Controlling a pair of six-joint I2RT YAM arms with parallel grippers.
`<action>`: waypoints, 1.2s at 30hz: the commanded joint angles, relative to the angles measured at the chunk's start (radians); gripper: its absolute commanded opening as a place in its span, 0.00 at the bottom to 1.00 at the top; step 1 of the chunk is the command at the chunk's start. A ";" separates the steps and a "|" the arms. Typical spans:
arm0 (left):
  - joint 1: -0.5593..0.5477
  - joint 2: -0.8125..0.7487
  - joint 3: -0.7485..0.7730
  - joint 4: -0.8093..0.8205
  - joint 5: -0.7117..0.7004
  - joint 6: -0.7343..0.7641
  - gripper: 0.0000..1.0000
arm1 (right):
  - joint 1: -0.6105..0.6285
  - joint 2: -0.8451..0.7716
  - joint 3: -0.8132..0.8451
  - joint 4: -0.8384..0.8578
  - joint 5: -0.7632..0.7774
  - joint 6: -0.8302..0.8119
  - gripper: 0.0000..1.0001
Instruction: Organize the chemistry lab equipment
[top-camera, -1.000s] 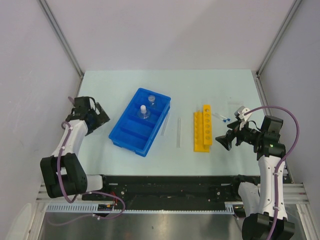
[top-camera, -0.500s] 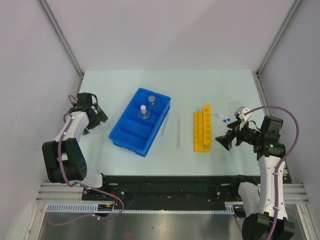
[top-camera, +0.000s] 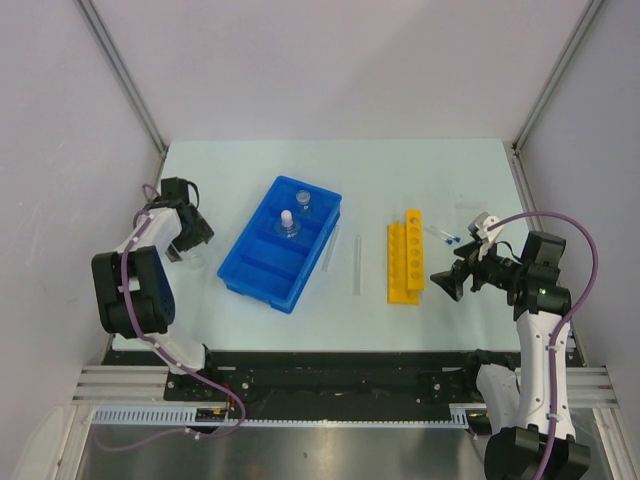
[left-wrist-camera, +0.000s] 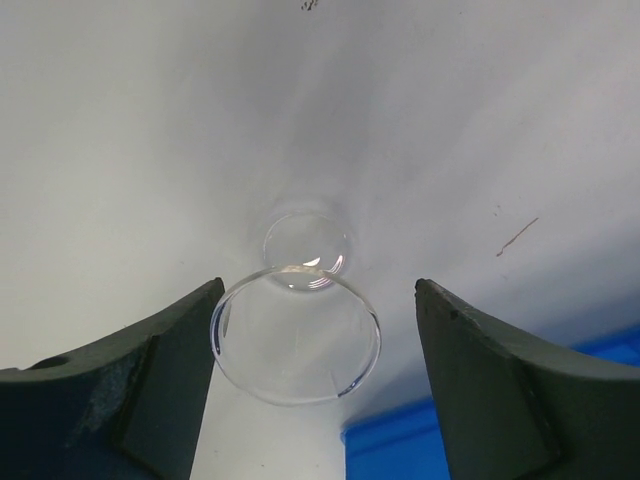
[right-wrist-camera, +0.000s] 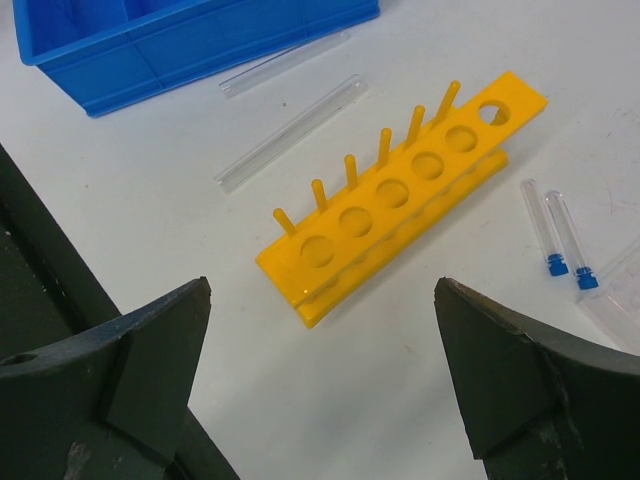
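Note:
The blue tray (top-camera: 268, 255) lies left of centre and holds two small clear flasks (top-camera: 288, 228), (top-camera: 303, 199). My left gripper (top-camera: 187, 238) is left of the tray, open. In the left wrist view a third clear flask (left-wrist-camera: 296, 338) sits between the two fingers (left-wrist-camera: 170, 360) of the left gripper (left-wrist-camera: 318, 288), untouched. Two thin clear tubes (top-camera: 357, 263) lie between the tray and the yellow rack (top-camera: 405, 258). Two blue-tipped droppers (top-camera: 446, 237) and the flat slide (top-camera: 468, 209) lie right of the rack. My right gripper (top-camera: 446, 282) is open and empty, just right of the rack's near end (right-wrist-camera: 310, 290).
The tray corner (left-wrist-camera: 480, 430) shows blue just right of the flask at my left gripper. In the right wrist view the tubes (right-wrist-camera: 292, 130) and tray (right-wrist-camera: 150, 45) lie beyond the rack, the droppers to its right. Side walls stand close to both arms.
The left arm has reached forward and a little right, and its gripper has settled beside the tray. The right arm has not moved.

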 joint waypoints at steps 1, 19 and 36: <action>0.005 0.009 0.029 0.008 -0.030 -0.011 0.79 | 0.009 -0.011 -0.001 0.009 0.001 -0.016 1.00; 0.005 -0.061 -0.012 0.042 0.016 0.029 0.24 | 0.009 -0.006 -0.001 0.010 0.005 -0.016 1.00; 0.005 -0.257 -0.015 -0.009 0.095 0.081 0.29 | 0.001 0.006 -0.001 0.009 0.005 -0.016 1.00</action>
